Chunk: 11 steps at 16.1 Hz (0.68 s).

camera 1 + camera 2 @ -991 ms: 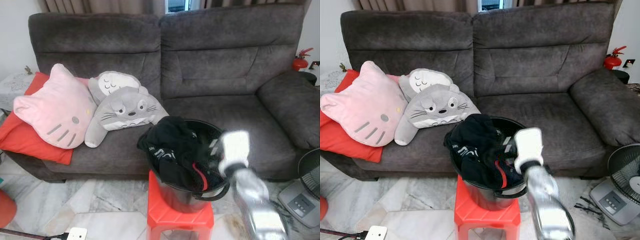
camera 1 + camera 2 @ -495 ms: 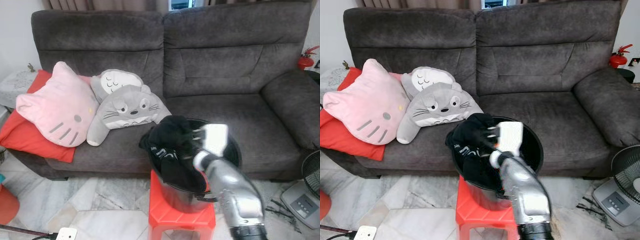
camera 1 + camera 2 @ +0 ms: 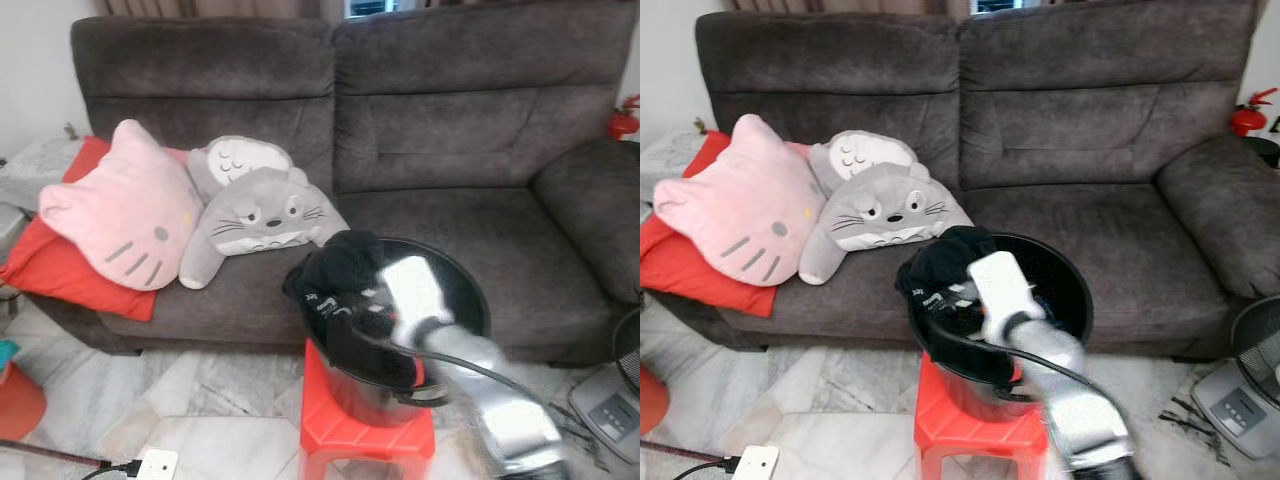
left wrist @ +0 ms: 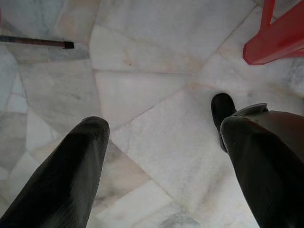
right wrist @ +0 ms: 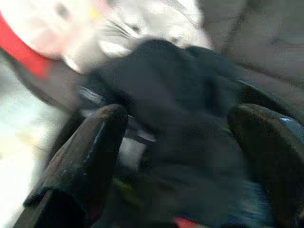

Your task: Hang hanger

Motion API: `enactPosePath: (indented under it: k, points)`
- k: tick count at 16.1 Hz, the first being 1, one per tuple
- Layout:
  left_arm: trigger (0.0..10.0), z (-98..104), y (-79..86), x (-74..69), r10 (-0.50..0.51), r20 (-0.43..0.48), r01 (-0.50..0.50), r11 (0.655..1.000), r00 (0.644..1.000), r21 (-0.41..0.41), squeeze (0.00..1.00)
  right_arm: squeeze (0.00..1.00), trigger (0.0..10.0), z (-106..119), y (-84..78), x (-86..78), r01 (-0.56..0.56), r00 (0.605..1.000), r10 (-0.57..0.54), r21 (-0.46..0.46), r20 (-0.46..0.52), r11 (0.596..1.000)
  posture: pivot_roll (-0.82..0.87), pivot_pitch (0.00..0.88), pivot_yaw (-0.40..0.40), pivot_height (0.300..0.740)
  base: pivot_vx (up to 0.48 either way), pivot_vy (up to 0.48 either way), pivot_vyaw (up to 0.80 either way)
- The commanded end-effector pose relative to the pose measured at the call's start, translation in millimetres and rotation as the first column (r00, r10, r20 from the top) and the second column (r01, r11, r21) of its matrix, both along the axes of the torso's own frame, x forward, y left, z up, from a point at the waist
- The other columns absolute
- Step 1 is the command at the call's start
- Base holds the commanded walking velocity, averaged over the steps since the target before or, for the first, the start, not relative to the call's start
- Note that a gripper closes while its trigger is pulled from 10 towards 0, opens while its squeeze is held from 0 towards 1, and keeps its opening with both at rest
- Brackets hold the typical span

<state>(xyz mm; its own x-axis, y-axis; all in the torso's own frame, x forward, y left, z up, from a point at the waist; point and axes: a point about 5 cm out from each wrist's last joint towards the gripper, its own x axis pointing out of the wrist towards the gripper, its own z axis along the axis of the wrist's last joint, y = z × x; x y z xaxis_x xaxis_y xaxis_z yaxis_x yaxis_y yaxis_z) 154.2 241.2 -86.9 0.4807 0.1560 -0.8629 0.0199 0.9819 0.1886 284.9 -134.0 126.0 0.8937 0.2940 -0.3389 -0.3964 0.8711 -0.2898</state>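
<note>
Black bucket (image 3: 1072,300) on red stool (image 3: 975,425), just before the sofa (image 3: 1090,150). Right gripper (image 5: 175,142), fingers spread, above dark clothing (image 5: 175,85) at the bucket's near rim (further left than before). No hanger discernible. Left gripper (image 4: 161,156) spread over bare floor.

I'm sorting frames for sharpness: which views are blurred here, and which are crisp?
Right wrist view: heavily motion-blurred, the black clothing and cushions smeared. Both eye views: sofa fairly crisp, the right arm smeared. Left wrist view: sharp marble floor, evenly lit.
</note>
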Motion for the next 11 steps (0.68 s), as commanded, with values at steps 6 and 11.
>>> enactPosePath:
  k: [6,11]
  points:
    - [10.0,1,3.4,1.0,0.004,0.000,-0.004,1.000,1.000,0.020,0.00,0.00,10.0,7,-31.2,5.8,0.010,0.999,-0.006,-0.124,0.032,0.992,-0.22,0.000,0.061,0.732,0.000,0.000,0.00]
    - [10.0,1,5.8,-0.9,0.005,-0.005,-0.004,1.000,1.000,0.024,0.00,0.00,10.0,-12,-16.1,1.8,-0.079,0.996,0.074,-0.114,-0.046,0.990,-0.20,0.000,0.063,0.732,0.000,0.000,0.00]
